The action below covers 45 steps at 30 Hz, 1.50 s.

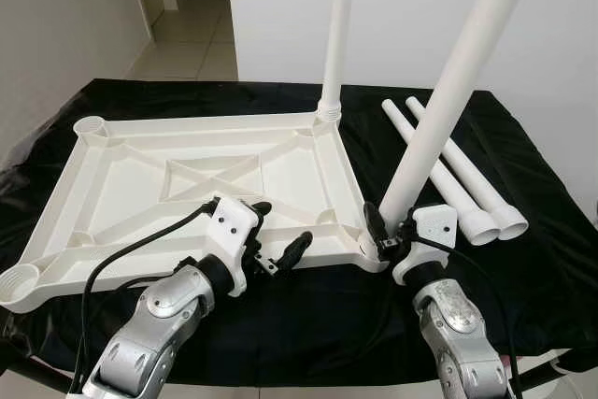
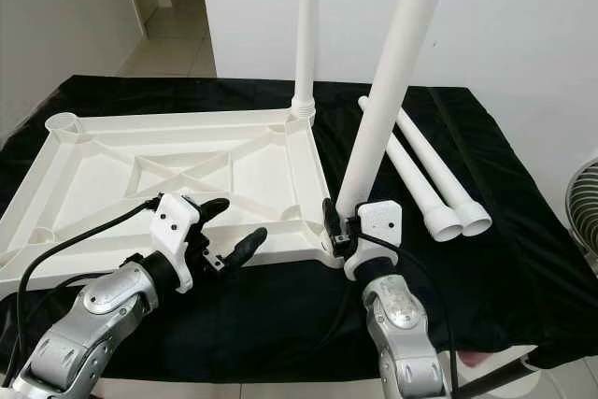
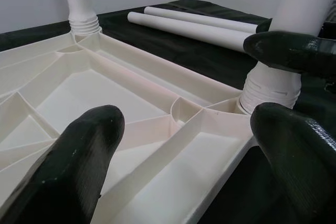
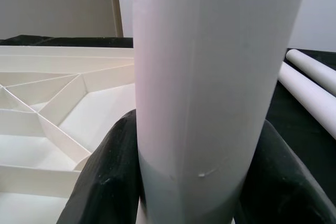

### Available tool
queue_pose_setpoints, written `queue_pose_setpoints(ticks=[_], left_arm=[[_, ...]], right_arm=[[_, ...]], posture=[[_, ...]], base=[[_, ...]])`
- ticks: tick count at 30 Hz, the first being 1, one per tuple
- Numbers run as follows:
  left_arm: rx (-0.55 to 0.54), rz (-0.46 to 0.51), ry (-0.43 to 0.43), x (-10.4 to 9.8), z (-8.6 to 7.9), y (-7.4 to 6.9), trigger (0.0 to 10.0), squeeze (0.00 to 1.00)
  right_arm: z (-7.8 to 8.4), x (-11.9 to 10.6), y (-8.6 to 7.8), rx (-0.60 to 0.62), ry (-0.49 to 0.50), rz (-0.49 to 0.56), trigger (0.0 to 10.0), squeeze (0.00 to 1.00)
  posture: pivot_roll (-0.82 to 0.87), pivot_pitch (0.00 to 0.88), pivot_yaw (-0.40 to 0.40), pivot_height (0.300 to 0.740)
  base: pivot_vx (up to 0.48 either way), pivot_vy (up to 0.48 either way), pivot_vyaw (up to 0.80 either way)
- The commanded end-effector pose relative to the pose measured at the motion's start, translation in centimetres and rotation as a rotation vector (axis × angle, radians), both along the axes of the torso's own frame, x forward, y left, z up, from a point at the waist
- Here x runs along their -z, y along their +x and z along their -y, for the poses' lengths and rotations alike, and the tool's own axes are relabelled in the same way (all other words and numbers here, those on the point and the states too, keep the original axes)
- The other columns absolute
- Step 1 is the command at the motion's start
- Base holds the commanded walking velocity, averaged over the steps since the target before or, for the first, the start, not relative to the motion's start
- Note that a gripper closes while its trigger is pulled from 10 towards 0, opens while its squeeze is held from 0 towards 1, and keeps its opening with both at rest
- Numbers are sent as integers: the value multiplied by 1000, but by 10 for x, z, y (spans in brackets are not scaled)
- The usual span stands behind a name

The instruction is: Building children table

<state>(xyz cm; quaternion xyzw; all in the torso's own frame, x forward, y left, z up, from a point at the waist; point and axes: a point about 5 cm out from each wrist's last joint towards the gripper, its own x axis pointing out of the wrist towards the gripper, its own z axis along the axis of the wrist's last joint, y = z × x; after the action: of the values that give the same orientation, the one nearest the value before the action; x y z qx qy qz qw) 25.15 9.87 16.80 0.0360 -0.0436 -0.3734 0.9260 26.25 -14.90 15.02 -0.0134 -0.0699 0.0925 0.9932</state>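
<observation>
A white plastic table top [image 1: 140, 184] lies upside down on a black cloth, ribs facing up. One white leg [image 1: 338, 35] stands upright in its far right corner socket. A second white leg [image 1: 448, 91] leans in the near right corner socket, and my right gripper [image 1: 391, 231] is shut on its lower end [image 4: 205, 103]. My left gripper [image 1: 278, 233] is open over the table top's near edge, one finger [image 3: 79, 166] above the ribs and the other finger [image 3: 299, 156] near the corner. Two loose legs [image 1: 458, 179] lie side by side on the cloth to the right.
The black-covered table [image 1: 523, 156] ends close on the right and near sides. Empty sockets sit at the table top's far left corner [image 1: 91, 125] and near left corner [image 1: 19, 279]. A white wall stands behind; a corridor opens at the far left.
</observation>
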Motion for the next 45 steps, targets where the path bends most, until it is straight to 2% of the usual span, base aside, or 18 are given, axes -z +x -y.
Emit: queue_pose_setpoints(ticks=[1,3,12,16,23,28,33,45], left_arm=[[45,-16,5,2,1,-3,10000,0],[44,-18,5,2,1,-4,10000,0],[42,-20,5,2,1,-4,10000,0],[45,-19,5,2,1,-4,10000,0],[51,-16,9,1,2,-3,10000,0],[51,-14,4,0,3,-3,10000,0],[49,-15,2,1,4,-4,10000,0],[49,-18,-2,2,5,-6,10000,0]], right_arm=[[15,29,-2,79,-14,-159,10000,0],[14,28,-3,66,-35,-144,10000,0],[11,29,-9,95,-9,-118,10000,0],[14,28,-11,175,25,-94,10000,0],[20,25,-10,308,18,-63,10000,0],[16,22,-7,408,48,-33,10000,0],[4,23,-1,380,64,-44,10000,0],[2,25,1,412,73,-57,10000,0]], posture=[[-14,94,38,740],[-12,96,36,740],[-12,96,37,740],[-14,94,41,740],[-14,91,42,740],[-10,87,36,740],[-4,85,27,740],[-7,80,18,740]], base=[[0,0,0],[0,0,0],[0,0,0],[0,0,0],[0,0,0],[0,0,0],[0,0,0],[0,0,0]])
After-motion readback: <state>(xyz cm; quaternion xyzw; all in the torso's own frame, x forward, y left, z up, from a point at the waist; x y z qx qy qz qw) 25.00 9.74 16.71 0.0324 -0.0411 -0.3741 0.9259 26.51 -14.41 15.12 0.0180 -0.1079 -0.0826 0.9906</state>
